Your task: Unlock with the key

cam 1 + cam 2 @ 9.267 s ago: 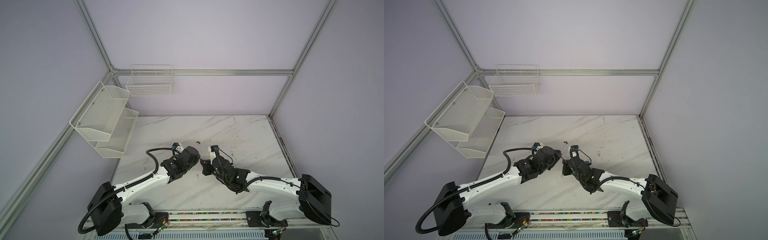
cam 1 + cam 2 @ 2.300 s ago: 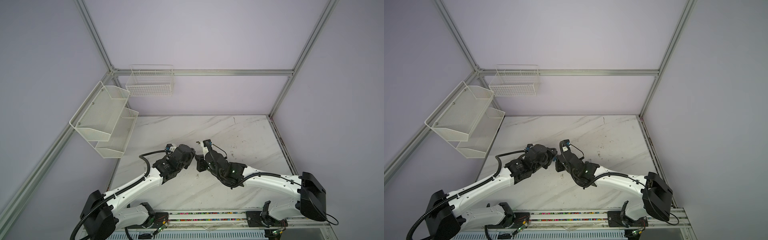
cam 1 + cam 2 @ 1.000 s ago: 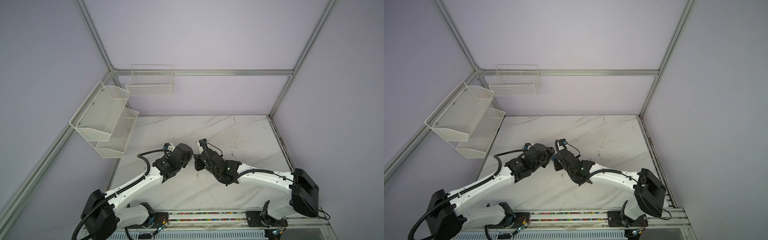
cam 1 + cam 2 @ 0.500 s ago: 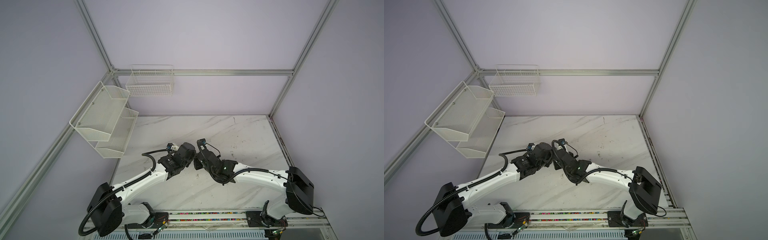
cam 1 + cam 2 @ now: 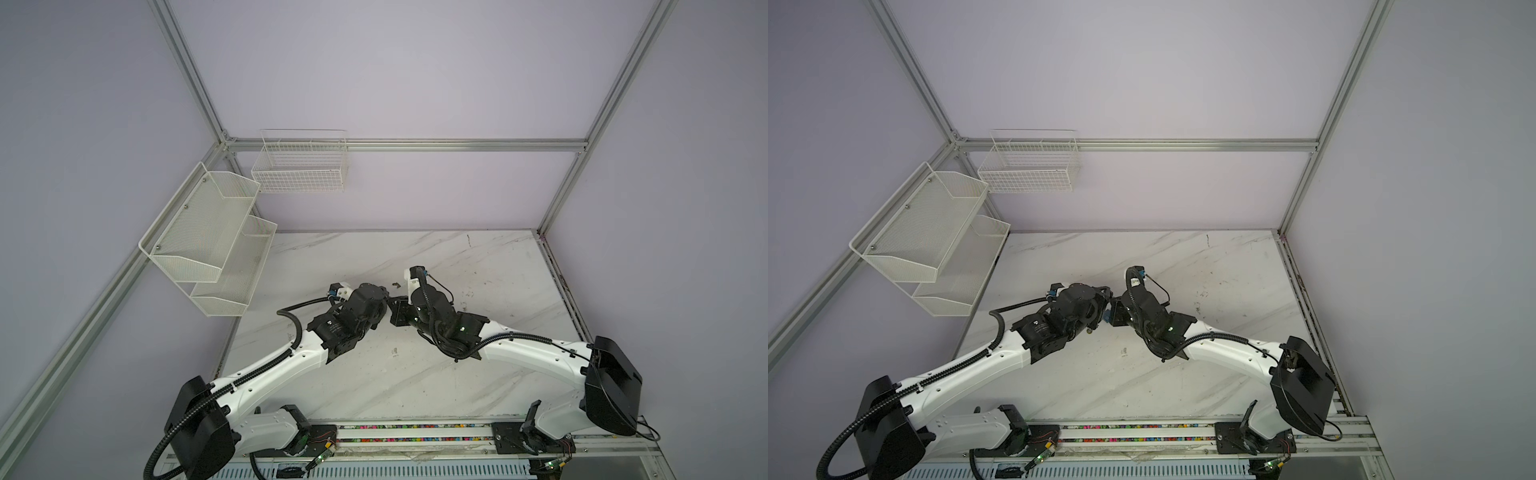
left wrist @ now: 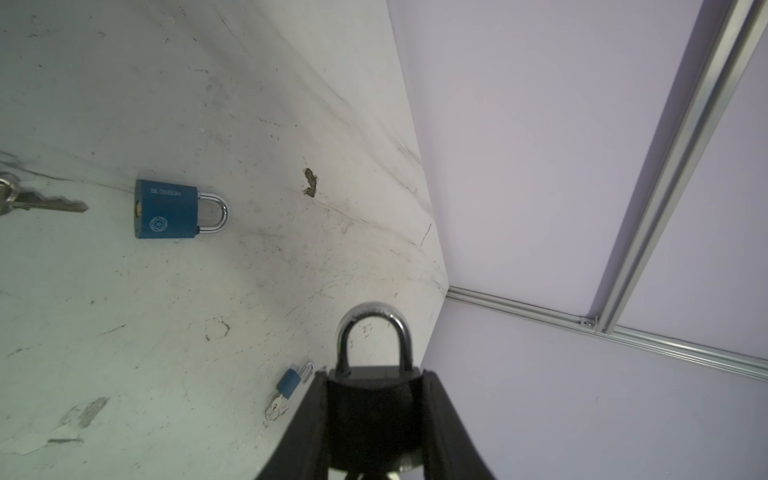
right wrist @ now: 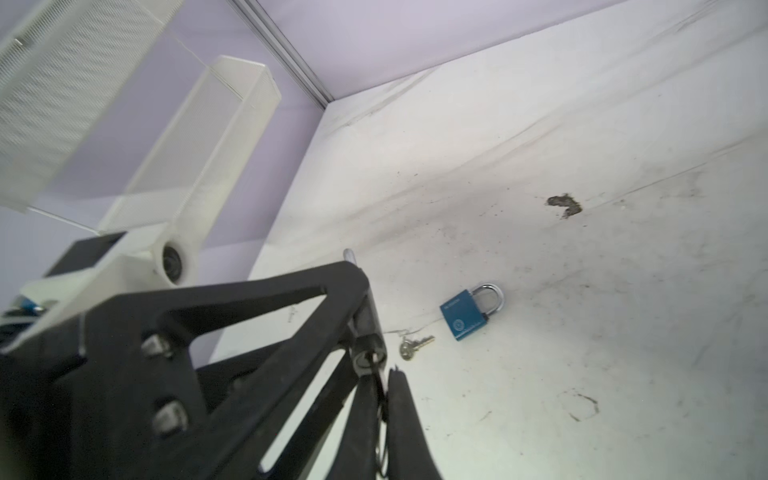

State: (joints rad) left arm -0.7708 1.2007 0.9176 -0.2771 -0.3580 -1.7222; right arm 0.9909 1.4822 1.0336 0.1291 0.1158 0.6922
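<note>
Padlock (image 6: 368,415) clamped in left tool (image 6: 374,376); keyhole (image 7: 365,358) sits just ahead of right tool (image 7: 381,378), pinched shut on key (image 7: 379,388), blade approx in line w/ lock body.

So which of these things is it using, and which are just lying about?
In use: black padlock in the left fingers; key in the right fingers.
Lying about: large blue padlock, loose key beside it, small blue padlock, wall baskets.

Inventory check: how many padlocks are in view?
3: black padlock in the left gripper; blue padlock on the table; second blue padlock farther along the table. Others may be hidden.
</note>
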